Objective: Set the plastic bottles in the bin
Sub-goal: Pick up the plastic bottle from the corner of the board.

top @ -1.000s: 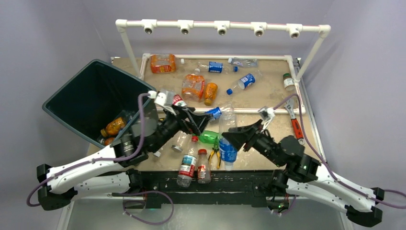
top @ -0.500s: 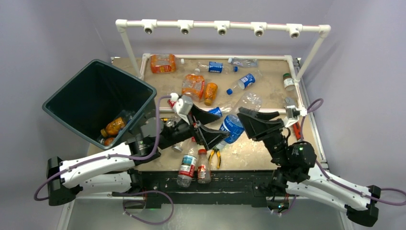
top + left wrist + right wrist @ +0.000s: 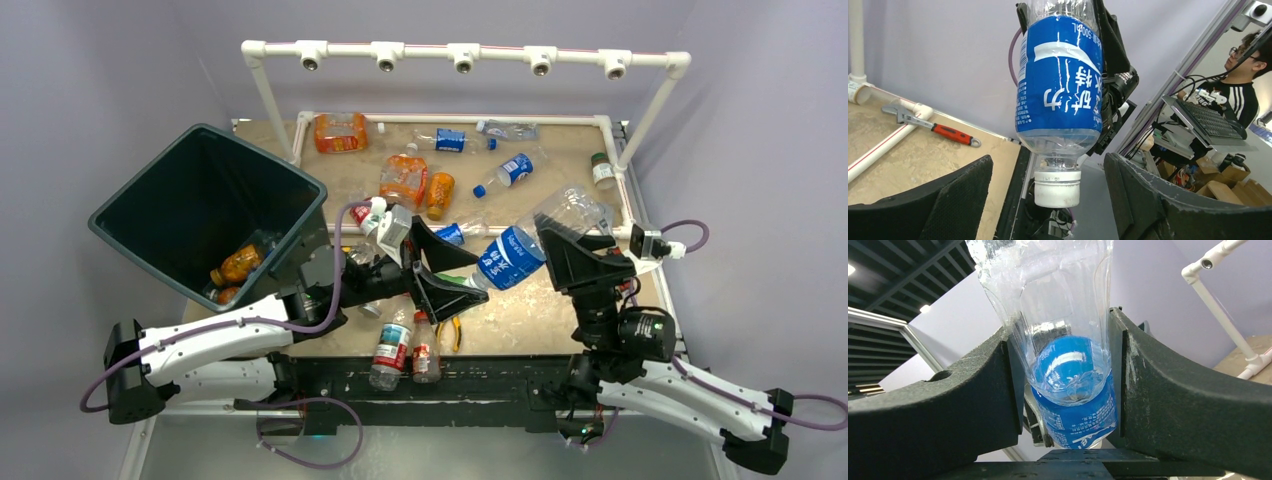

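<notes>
At the near edge of the table [image 3: 520,315] two small clear bottles with red-and-white labels [image 3: 392,345] lie side by side, yellow-handled pliers [image 3: 450,325] lying just beside them. Above these, the left claw [image 3: 1048,187] is spread wide, its black fingers [image 3: 960,192] either side of the white cap [image 3: 1057,187] of a clear plastic bottle with a blue label [image 3: 510,255], with a gap on each side and no contact. That bottle is held in the air over the table's middle, cap pointing towards the left arm, and the right claw [image 3: 1065,370] pinches its clear base end between both pads. To the left stands the dark teal rectangular plastic bin [image 3: 130,215], open mouth facing up, with an orange bottle [image 3: 240,265] lying at its bottom. A red-handled wrench [image 3: 935,127] lies by the right edge. Farther back, orange bottles [image 3: 403,182] and blue-labelled clear bottles [image 3: 510,170] lie scattered across the table inside a white pipe frame [image 3: 460,52].
</notes>
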